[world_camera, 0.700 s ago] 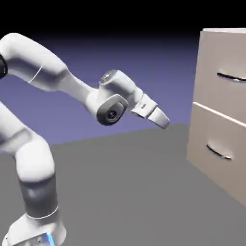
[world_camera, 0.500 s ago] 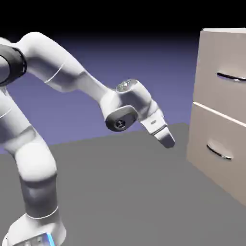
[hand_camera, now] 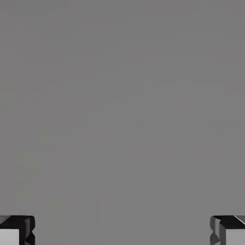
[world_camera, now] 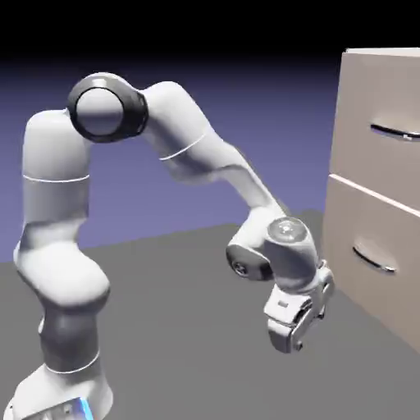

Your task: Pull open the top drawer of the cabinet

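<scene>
The top drawer [world_camera: 385,139] sits well above the spread, downward-pointing fingers [world_camera: 297,335].

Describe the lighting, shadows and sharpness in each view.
Exterior view: even, soft light, black band along the top above the blue-violet backdrop, no hard shadows on the table; the cabinet and gripper look slightly soft, with blocky compression. Hand view: flat, featureless grey fills the frame, no glare or shadow; only the two fingertips at the bottom corners show.

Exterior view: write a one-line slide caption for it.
Open gripper points down at the grey table, well short of the cabinet, whose top drawer is shut.
</scene>
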Motion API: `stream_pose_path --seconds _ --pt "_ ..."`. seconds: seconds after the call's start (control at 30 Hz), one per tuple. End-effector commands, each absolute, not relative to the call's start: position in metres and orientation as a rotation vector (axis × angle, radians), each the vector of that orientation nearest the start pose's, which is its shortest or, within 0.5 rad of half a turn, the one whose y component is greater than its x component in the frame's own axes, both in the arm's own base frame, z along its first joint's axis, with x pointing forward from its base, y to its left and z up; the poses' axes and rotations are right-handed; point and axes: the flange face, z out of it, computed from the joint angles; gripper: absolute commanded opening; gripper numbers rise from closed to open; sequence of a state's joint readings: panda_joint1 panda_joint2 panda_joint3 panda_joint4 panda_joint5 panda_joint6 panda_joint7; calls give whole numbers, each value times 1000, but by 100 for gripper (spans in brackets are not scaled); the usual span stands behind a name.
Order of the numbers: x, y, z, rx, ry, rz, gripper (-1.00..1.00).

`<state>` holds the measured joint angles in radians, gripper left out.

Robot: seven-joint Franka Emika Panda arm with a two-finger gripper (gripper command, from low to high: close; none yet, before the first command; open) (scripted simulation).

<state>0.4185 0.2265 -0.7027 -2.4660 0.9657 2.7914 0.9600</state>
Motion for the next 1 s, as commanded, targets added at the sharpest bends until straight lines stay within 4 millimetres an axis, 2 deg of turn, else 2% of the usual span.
stream_pose_path --seconds 0.0,0.13,0.27,0.4,0.57,0.67,0.77,0.87,0.97 --pt "446 -187 232 -1340 2503 -140 0" --pt "444 -219 218 -1082 2641 -180 0" --pt "446 -248 219 -835 2710 -274 0" --pt "454 -272 234 -620 2704 -401 0" --pt "476 -287 273 -421 2593 -571 0" --pt "496 -285 306 -349 2481 -660 0" --pt "520 -273 343 -312 2344 -727 0" --pt "546 -248 384 -311 2188 -768 0" --pt "572 -208 426 -343 2021 -780 0"
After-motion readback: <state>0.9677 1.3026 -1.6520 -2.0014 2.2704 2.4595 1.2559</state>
